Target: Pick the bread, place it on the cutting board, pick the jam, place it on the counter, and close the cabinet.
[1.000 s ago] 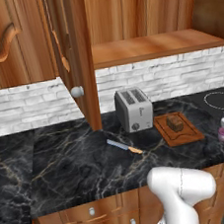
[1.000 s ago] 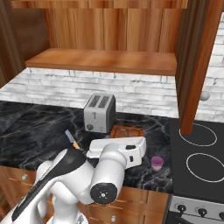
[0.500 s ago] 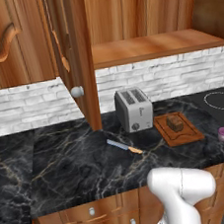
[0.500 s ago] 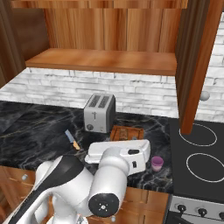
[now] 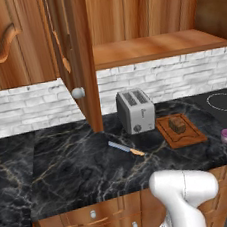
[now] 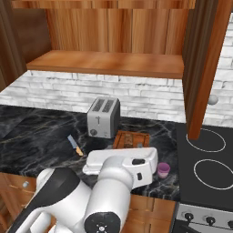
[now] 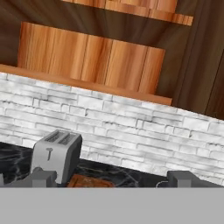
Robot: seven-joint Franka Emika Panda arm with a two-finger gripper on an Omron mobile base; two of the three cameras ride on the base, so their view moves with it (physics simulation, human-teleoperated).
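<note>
where counter (image 5: 81, 164) ends — brick wall (image 5: 28, 103)

A white brick backsplash (image 5: 28, 103) runs along the wall at 12 o'clock, under warm-brown wooden panelling. A silver two-slot toaster (image 5: 135, 110) stands before it. At 3 o'clock lies a black stovetop (image 6: 207, 157) with pale ring burners and dark knobs along its front. Wooden drawers (image 5: 93, 216) with round silver knobs sit at 6 o'clock.
</note>
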